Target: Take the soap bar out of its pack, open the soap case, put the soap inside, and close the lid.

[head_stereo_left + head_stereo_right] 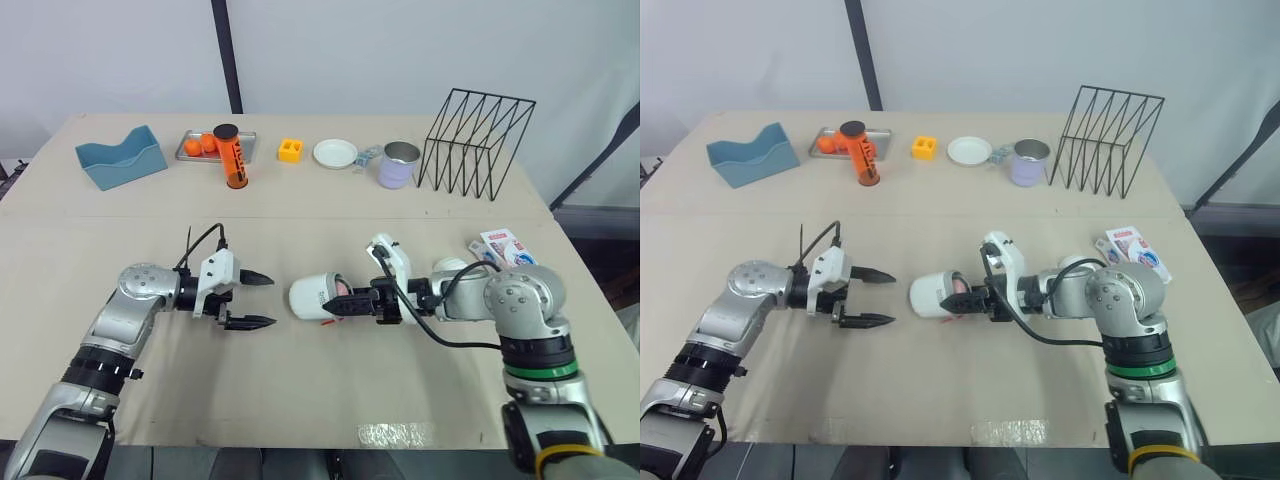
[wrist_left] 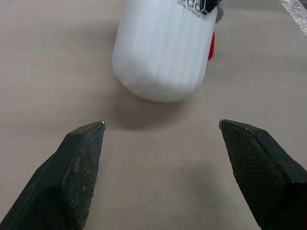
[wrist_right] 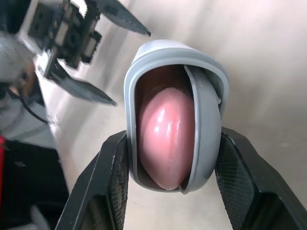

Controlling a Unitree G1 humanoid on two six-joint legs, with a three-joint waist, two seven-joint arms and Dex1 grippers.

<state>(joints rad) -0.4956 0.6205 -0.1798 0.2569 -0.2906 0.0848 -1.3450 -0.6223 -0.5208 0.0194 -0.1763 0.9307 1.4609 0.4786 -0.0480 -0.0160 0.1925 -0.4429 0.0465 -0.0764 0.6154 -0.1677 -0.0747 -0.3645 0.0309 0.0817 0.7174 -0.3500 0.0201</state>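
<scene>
The white soap case [image 1: 312,296] is held on its side just above the middle of the table. Its grey-rimmed mouth [image 3: 175,62] faces my right gripper [image 1: 345,305], which is shut on the rim from both sides. The pink soap bar [image 3: 165,134] sits inside the case, beside a partly raised grey lid flap. My left gripper [image 1: 273,300] stands open a short way left of the case's closed end [image 2: 163,48], not touching it. The soap pack [image 1: 503,247], white with red and blue print, lies at the right edge of the table.
Along the back stand a blue holder [image 1: 120,157], a metal tray [image 1: 190,152] with orange fruit, an orange bottle [image 1: 231,157], a yellow block [image 1: 290,150], a white plate [image 1: 335,153], a lavender mug [image 1: 399,165] and a black wire rack [image 1: 477,143].
</scene>
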